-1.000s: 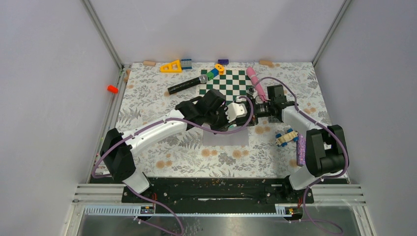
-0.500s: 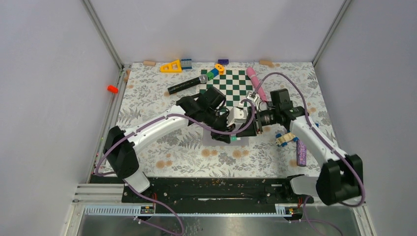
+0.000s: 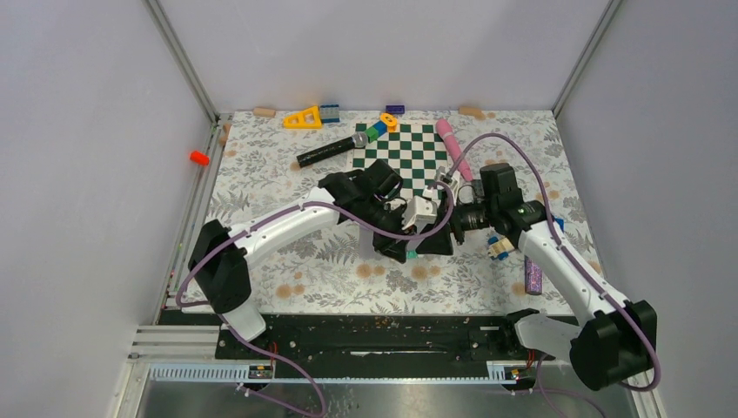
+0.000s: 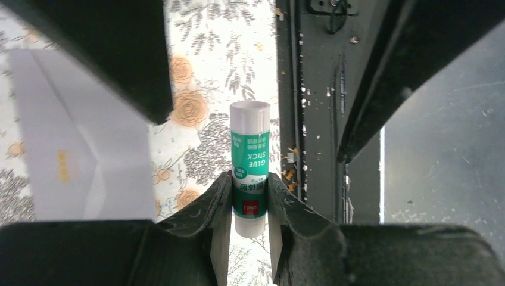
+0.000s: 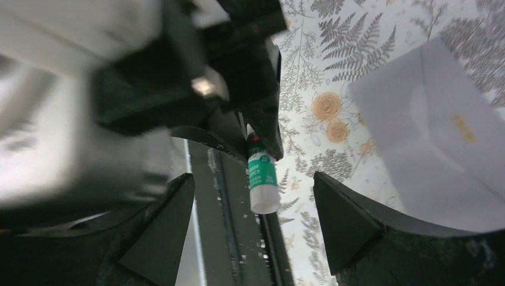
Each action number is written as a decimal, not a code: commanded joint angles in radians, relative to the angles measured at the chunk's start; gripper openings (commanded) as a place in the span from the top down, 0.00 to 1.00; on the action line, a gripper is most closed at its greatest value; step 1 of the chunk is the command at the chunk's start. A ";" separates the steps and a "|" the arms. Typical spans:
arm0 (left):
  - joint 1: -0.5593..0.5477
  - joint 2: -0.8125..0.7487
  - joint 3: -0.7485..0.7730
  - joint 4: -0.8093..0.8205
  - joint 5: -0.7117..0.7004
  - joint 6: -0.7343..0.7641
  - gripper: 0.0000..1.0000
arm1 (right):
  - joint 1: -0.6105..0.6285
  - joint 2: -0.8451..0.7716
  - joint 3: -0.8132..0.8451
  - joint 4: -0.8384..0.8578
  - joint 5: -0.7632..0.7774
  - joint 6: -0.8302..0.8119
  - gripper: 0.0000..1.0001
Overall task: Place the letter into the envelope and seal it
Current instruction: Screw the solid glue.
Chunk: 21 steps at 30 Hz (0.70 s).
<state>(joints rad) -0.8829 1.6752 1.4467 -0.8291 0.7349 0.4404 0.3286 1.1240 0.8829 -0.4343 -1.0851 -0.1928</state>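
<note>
We're in the sealing part of the job, by the look of it. The left pincer (image 4: 250, 190) is clamping a green-and-white glue stick (image 4: 250, 156) low on its body, jaws nearly closed around it, with the white cap end pointing away from the fingers. The right pincer (image 5: 253, 199) is hanging just in front of that cap with its jaws spread wide and nothing in them. The envelope (image 4: 77, 137) is lying flat on the flowered surface (image 4: 208, 53), beside and below the stick. The letter isn't showing as a separate sheet, and I can't tell how the flap is sitting.

My read is that the next move calls for the right jaws to come in square on the cap and pull it off while the left holds firm (the two wrists are crowding each other, so there's little room).

Around them, a chessboard (image 3: 400, 148), a microphone (image 3: 331, 150) and a pink pen (image 3: 454, 146) are lying farther back, with a toy car (image 3: 503, 246) near the right arm. None of these is blocking the envelope. Only the arms are covering it from above.
</note>
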 commanded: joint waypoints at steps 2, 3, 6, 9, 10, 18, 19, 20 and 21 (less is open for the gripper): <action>0.007 -0.067 -0.008 0.094 -0.084 -0.043 1.00 | -0.020 0.095 0.062 0.016 -0.023 0.243 0.23; 0.008 -0.069 -0.008 0.095 -0.080 -0.045 1.00 | -0.021 0.115 0.068 0.017 -0.048 0.261 0.25; 0.011 -0.068 -0.006 0.096 -0.074 -0.047 1.00 | -0.019 0.122 0.057 0.033 -0.046 0.237 0.28; 0.024 -0.068 -0.007 0.103 -0.063 -0.059 1.00 | -0.020 0.090 0.003 0.106 -0.036 0.230 0.30; 0.028 -0.068 -0.008 0.110 -0.062 -0.067 1.00 | -0.020 0.082 -0.013 0.135 -0.034 0.247 0.30; 0.033 -0.095 -0.038 0.183 -0.218 -0.107 1.00 | -0.037 0.169 0.030 0.089 -0.032 0.341 0.33; 0.034 -0.100 -0.044 0.196 -0.244 -0.112 1.00 | -0.053 0.187 0.034 0.089 -0.044 0.360 0.33; 0.032 -0.104 -0.049 0.209 -0.273 -0.115 1.00 | -0.064 0.206 0.041 0.090 -0.062 0.379 0.33; 0.033 -0.106 -0.051 0.216 -0.297 -0.118 1.00 | -0.075 0.224 0.049 0.090 -0.082 0.394 0.34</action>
<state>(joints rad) -0.8539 1.6310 1.4067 -0.7036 0.5617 0.3477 0.2939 1.2900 0.8814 -0.3393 -1.1091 0.1223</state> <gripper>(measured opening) 0.235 0.670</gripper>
